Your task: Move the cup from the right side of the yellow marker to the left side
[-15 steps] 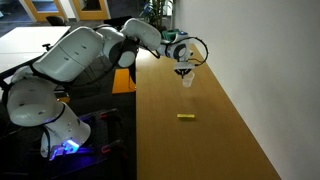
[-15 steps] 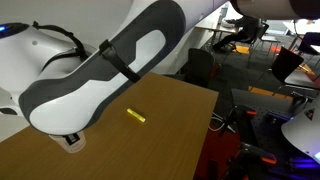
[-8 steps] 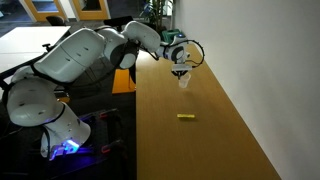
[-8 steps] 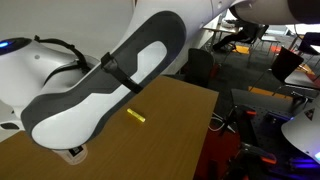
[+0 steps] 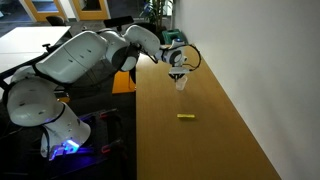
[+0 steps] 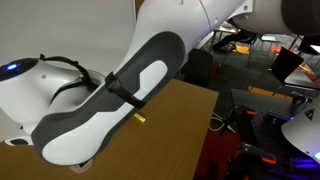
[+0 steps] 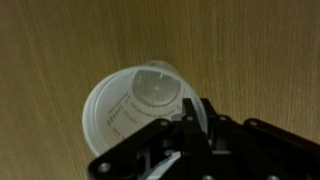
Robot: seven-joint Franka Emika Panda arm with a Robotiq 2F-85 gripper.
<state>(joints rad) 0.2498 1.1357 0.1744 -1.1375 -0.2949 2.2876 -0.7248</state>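
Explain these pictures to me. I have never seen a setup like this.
The big white and grey machine is a robot arm with one gripper at its end. Two pictures come from cameras standing outside the robot. The third comes from a camera on its wrist, looking down. On the long wooden table lies a short yellow marker. Farther along the table, the gripper pinches the rim of a small translucent whitish plastic cup.

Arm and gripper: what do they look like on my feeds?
The arm has bulky, rounded white shells with dark grey joints and a dark grey inset panel. The gripper is black, with a thin black cable looping beside it.
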